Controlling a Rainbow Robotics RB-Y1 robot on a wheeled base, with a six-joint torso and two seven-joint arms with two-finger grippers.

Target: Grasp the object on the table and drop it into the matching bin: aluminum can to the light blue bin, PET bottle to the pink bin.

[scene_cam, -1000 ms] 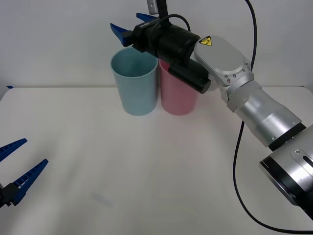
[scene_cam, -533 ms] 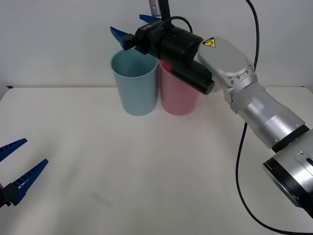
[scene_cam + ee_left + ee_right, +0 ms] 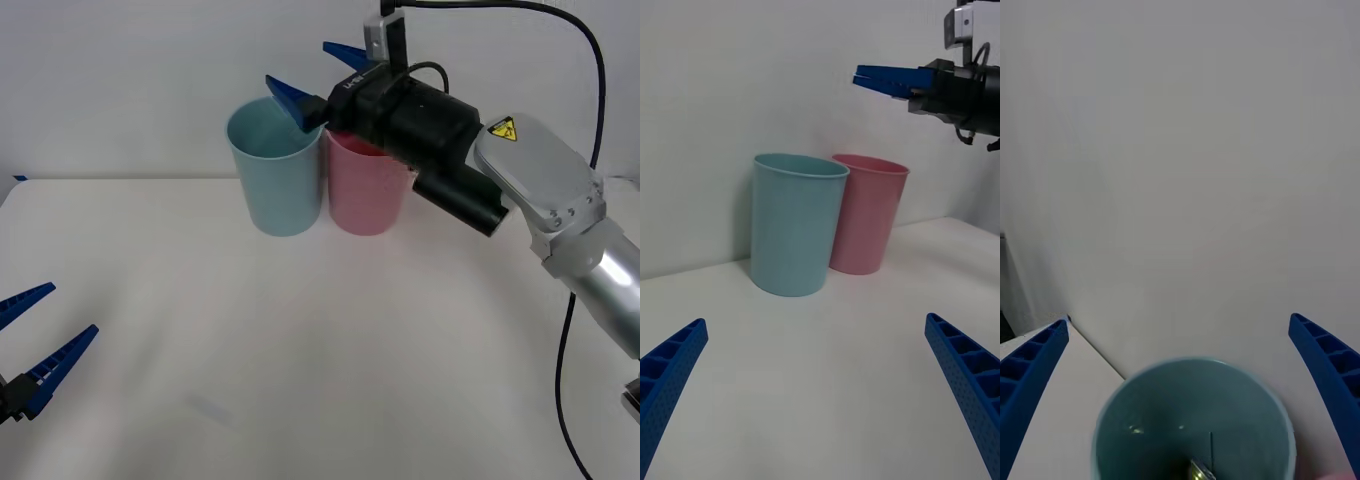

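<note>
On the right arm, a yellow warning triangle

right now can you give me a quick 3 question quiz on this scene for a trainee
1. True or false: the right gripper holds the aluminum can.
2. Which bin stands on the robot's left side of the pair? A) light blue bin B) pink bin
3. Fill in: the left gripper waits high over the ____, fingers open.

Key:
1. False; it is open above the bins, and a bit of silver metal shows inside the light blue bin.
2. A
3. table
</note>
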